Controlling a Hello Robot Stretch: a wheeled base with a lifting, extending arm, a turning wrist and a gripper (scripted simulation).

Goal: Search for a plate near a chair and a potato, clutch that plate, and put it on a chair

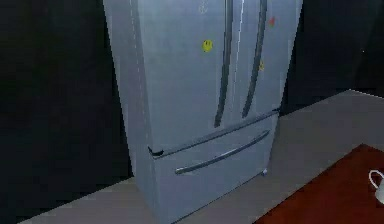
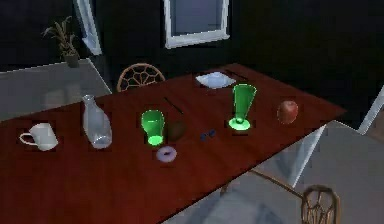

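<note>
Arm side view is showing a dark red worktop (image 2: 100, 175), with a pale flat plate (image 2: 215, 80) lying at its far edge, near a round-backed chair (image 2: 140, 75). A red apple is sitting toward the view's right. A green cup (image 2: 152, 125), a taller green cup (image 2: 243, 105), a clear bottle (image 2: 96, 123) and a white mug (image 2: 40, 137) are standing on the worktop too. Forward view is facing a grey fridge (image 1: 200, 90). The hand's state cannot be told.
</note>
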